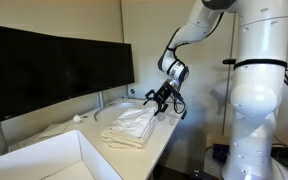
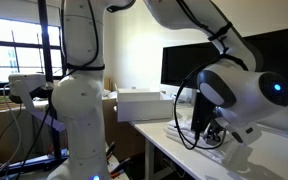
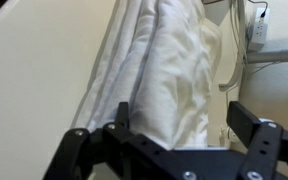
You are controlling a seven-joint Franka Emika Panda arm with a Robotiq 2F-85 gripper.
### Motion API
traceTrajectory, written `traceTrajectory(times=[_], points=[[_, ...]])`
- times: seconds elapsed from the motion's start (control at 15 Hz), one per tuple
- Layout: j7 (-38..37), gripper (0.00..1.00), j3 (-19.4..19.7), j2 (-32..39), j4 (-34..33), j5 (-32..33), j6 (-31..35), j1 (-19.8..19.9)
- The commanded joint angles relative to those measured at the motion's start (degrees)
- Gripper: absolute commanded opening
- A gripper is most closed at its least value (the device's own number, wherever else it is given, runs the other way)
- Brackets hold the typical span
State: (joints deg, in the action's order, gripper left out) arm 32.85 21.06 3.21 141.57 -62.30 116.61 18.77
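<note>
A folded white cloth (image 1: pixel 132 128) lies on the white desk (image 1: pixel 169 135), in front of the dark monitor. My gripper (image 1: pixel 162 98) hangs just above the cloth's far end, tilted down toward it. In the wrist view the cloth (image 3: pixel 169 60) fills the middle and runs away from me. My gripper (image 3: pixel 184 120) stands open over its near end, with one black finger (image 3: pixel 121 115) on the left and another on the right. Nothing is held between them. In an exterior view the gripper (image 2: pixel 208 130) is mostly hidden behind the arm's large white joint.
A wide dark monitor (image 1: pixel 54 70) stands along the back of the desk. A white open box (image 1: pixel 44 160) sits at the desk's near end and also shows as a box (image 2: pixel 144 105) beyond the arm. Cables and a white plug (image 3: pixel 254 30) lie past the cloth. The robot's white base (image 1: pixel 262 164) stands beside the desk.
</note>
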Motion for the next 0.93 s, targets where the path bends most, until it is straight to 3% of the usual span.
traceTrajectory(times=[0.0,0.07,0.8,0.87], points=[[1.9,0.75,-1.4,1.4,-1.3,0.0,-1.3,0.0],[2.3,0.73,-1.6,1.6,-1.5,0.1,-1.5,-0.1],[4.5,0.03,-2.9,2.8,-3.0,5.7,-2.2,-0.3],[4.6,0.02,-3.1,2.7,-3.3,6.2,-2.0,-0.4]])
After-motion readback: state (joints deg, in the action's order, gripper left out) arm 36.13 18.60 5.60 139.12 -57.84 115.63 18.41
